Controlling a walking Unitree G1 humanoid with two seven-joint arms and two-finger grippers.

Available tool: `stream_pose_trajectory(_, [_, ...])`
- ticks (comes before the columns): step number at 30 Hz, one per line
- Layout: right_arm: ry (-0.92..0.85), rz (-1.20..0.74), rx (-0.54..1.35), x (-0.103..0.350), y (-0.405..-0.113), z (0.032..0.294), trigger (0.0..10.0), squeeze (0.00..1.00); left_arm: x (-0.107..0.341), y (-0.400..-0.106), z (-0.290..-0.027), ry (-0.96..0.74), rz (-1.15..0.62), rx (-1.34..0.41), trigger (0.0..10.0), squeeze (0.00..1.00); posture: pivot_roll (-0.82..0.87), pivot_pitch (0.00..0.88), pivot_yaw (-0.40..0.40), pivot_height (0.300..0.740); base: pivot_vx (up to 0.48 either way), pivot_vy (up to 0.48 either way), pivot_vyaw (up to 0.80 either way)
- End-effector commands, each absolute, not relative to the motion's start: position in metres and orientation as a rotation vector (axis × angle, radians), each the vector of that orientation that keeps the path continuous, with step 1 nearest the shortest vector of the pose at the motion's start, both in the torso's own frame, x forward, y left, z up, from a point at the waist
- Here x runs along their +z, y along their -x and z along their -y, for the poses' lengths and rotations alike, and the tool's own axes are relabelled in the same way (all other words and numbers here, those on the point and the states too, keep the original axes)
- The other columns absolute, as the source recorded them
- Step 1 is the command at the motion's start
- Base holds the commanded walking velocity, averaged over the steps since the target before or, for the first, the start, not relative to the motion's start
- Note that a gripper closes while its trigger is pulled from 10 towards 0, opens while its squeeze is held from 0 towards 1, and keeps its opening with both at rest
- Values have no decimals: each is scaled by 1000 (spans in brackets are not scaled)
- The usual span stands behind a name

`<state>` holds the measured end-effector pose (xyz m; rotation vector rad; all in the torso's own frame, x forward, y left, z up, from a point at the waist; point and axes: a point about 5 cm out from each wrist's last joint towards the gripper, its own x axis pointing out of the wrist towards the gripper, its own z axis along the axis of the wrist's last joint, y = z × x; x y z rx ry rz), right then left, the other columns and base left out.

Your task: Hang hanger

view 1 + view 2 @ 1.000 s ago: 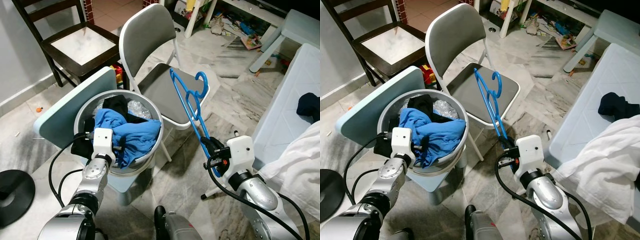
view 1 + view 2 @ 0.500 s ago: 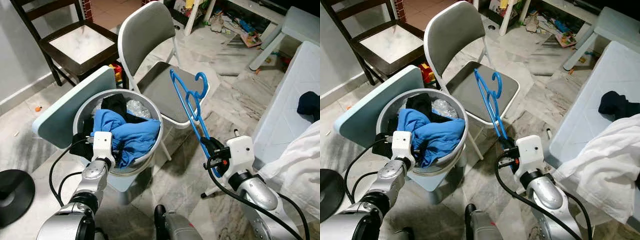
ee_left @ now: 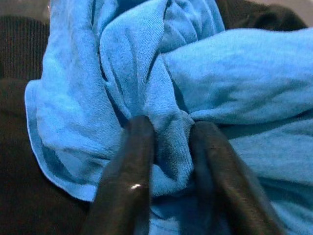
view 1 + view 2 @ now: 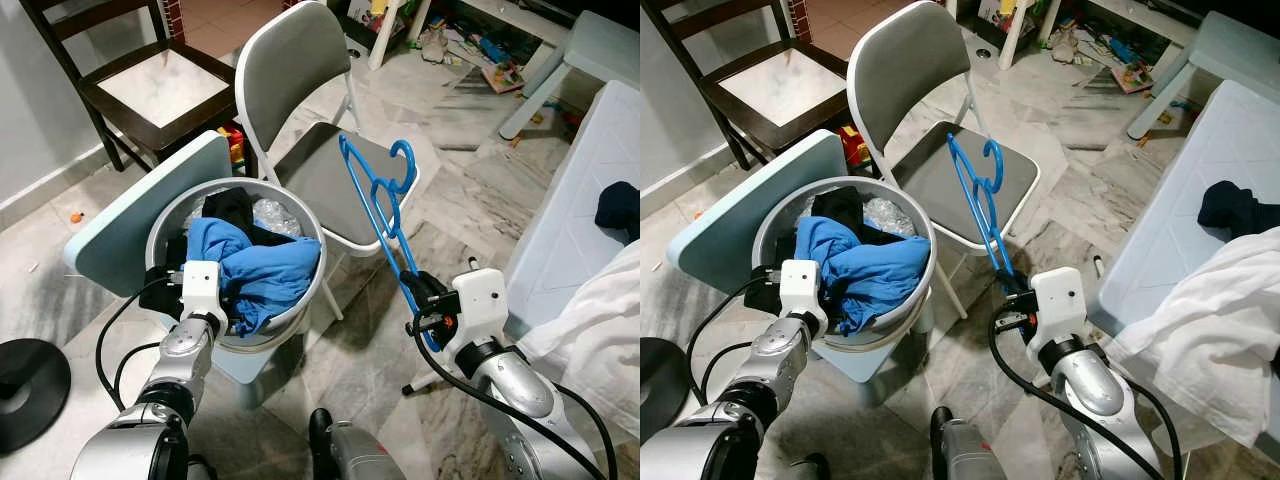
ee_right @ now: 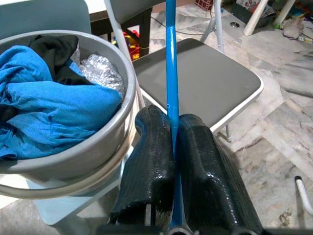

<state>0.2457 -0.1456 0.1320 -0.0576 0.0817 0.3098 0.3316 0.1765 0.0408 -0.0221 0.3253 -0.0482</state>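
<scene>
Right gripper [image 4: 412, 290], at 5 o'clock, clamps the lower bar of the blue hanger [image 4: 377, 195], which rises toward the grey chair [image 4: 330, 160] at 12. Left gripper [image 3: 168, 147] pinches the blue cloth [image 4: 255, 270] in the bucket [image 4: 305, 290] at 9.

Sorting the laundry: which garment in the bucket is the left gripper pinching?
The bright blue garment, between the left gripper fingers; the black one lies untouched behind it.

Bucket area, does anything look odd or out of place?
Yes. The bucket is overstuffed, blue cloth spilling over its rim, pinched by the left gripper. Toys and clutter litter the floor behind the chair. The right gripper grips the hanger.
</scene>
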Motion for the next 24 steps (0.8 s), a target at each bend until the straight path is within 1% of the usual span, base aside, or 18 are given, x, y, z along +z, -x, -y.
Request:
stream_pose_trajectory(1, [63, -82, 295, 131, -246, 149, 10000, 0, 42, -334, -172, 35, -332, -60, 0, 0, -348, 263, -139, 740, 0, 0, 0])
stream_pose_trajectory(5, [54, -79, 300, 129, -248, 145, 10000, 0, 48, -338, -172, 46, -309, -67, 0, 0, -331, 257, -132, 740, 0, 0, 0])
stream_pose_trajectory(12, [35, -65, 306, 129, -256, 139, 10000, 0, 61, -346, -180, 44, -261, -58, 0, 0, -291, 242, -108, 740, 0, 0, 0])
stream_pose_trajectory(15, [24, -56, 302, 127, -260, 136, 10000, 0, 79, -355, -182, 56, -192, -72, 0, 0, -272, 226, -91, 740, 0, 0, 0])
stream_pose_trajectory(19, [5, -39, 301, 125, -268, 129, 10000, 0, 114, -370, -179, -18, -67, -159, 0, 0, -228, 189, -57, 740, 0, 0, 0])
stream_pose_trajectory(21, [-2, -34, 301, 124, -270, 127, 10000, 0, 124, -373, -178, -48, -35, -182, 0, 0, -224, 185, -54, 740, 0, 0, 0])
stream_pose_trajectory(22, [-8, -28, 304, 124, -273, 124, 10000, 0, 135, -376, -177, -69, 1, -201, 0, 0, -206, 166, -40, 740, 0, 0, 0])
stream_pose_trajectory(24, [-12, -22, 306, 124, -275, 122, 10000, 0, 143, -378, -177, -75, 27, -210, 0, 0, -198, 156, -35, 740, 0, 0, 0])
